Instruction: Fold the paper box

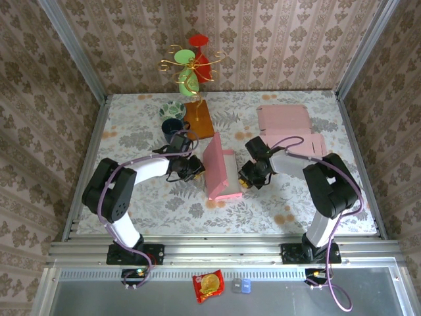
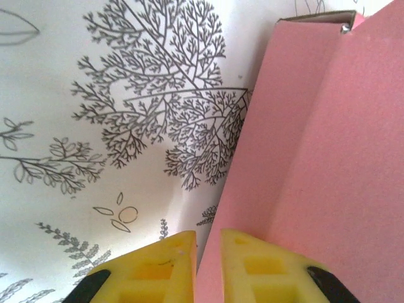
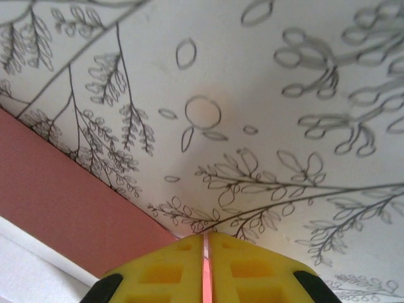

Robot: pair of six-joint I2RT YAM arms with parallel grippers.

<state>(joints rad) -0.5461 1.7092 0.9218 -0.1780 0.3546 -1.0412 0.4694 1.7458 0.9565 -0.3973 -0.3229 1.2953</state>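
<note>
Empty beside pink paper box (image 1: 220, 172), left pincer (image 2: 208, 238), right pincer (image 3: 206, 240) seemingly likewise

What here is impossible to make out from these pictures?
- Left wrist view: most of the paper box, cut off by the right edge; the rest of the left gripper, cut off by the bottom edge.
- Right wrist view: the rest of the right gripper, cut off at the bottom edge.
- Top view: print on the red packet, too small.

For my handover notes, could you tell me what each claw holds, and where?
Both are empty beside the pink paper box: the left claw by a raised panel, the right claw on the opposite side.
</note>
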